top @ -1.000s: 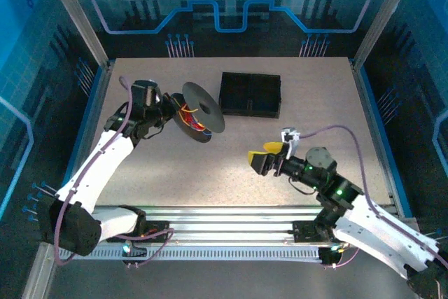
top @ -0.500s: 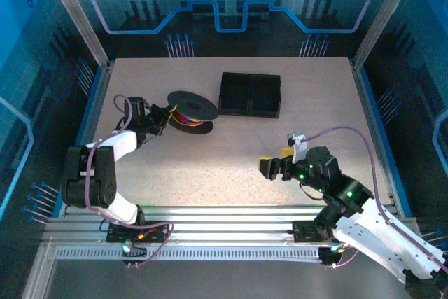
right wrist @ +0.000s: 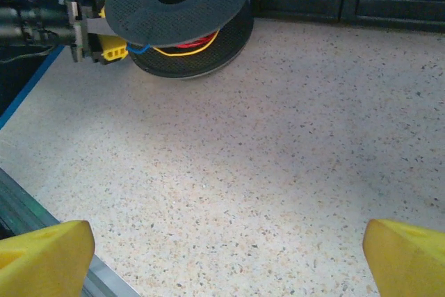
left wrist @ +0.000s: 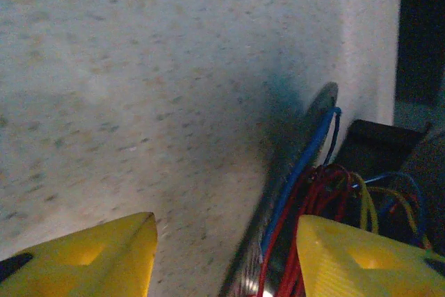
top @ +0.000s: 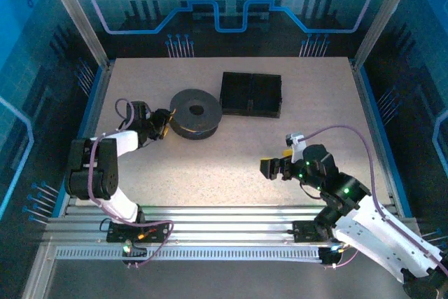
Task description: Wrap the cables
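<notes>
A black spool (top: 196, 111) lies flat on the table at the back left. The cables are wound on its core between the flanges: red (left wrist: 306, 203), blue (left wrist: 309, 147) and yellow (left wrist: 363, 199) strands. From the right wrist a yellow loop (right wrist: 184, 50) shows under the top flange (right wrist: 177, 5). My left gripper (top: 164, 124) sits low at the spool's left edge, open, with the flange rim (left wrist: 292, 172) in the gap between its yellow fingers (left wrist: 83, 262). My right gripper (top: 269, 167) hovers open over bare table at the centre right, far from the spool.
A black two-compartment box (top: 250, 94) stands just right of the spool at the back. The speckled tabletop (right wrist: 264, 158) stretches between the spool and my right gripper. A blue rail (top: 89, 113) borders the left side, and metal rails (top: 224, 218) run along the near edge.
The spool, held up tilted a second ago, now lies flat on the table. My left arm came down and back, and its gripper opened off the spool. The right gripper drew back slightly.
</notes>
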You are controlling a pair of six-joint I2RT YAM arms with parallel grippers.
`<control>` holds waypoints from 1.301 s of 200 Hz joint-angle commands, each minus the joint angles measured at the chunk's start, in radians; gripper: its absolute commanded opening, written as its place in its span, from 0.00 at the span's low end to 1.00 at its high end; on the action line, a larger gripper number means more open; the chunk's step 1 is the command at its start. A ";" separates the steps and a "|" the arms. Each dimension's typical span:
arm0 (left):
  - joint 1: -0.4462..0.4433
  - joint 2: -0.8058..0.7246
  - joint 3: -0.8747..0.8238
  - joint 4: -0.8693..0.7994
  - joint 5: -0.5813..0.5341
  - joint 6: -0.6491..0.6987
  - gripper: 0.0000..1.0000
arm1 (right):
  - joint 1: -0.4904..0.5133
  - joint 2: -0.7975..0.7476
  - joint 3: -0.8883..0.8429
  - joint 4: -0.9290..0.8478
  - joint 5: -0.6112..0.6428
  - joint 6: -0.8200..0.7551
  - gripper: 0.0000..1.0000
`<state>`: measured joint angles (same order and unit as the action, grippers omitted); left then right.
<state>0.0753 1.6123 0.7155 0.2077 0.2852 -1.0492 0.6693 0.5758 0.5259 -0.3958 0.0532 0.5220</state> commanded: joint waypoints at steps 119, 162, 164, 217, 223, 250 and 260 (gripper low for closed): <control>0.000 -0.732 -0.154 -0.397 -0.418 0.256 0.99 | -0.086 -0.040 0.105 -0.091 0.247 -0.195 1.00; -0.144 -0.899 -0.203 -0.376 -0.700 0.447 0.99 | -0.260 -0.047 0.081 -0.023 0.262 -0.282 1.00; -0.147 -0.900 -0.207 -0.368 -0.707 0.458 0.99 | -0.277 -0.046 0.079 -0.017 0.247 -0.282 1.00; -0.154 -0.766 -0.249 -0.190 -0.783 0.560 0.99 | -0.715 0.064 -0.039 0.299 -0.075 -0.196 1.00; -0.153 -0.739 -0.252 -0.160 -0.775 0.576 0.99 | -0.747 0.076 -0.063 0.347 -0.087 -0.187 1.00; -0.149 -0.614 -0.270 -0.011 -0.686 0.700 0.99 | -0.821 0.109 -0.189 0.544 -0.056 -0.193 1.00; -0.146 -0.566 -0.278 0.044 -0.690 0.731 0.99 | -0.823 0.115 -0.219 0.592 -0.031 -0.209 1.00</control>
<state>-0.0750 0.9653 0.4664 0.0677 -0.4286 -0.4572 -0.1299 0.6846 0.3759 -0.0330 0.0261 0.3180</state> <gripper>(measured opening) 0.994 0.999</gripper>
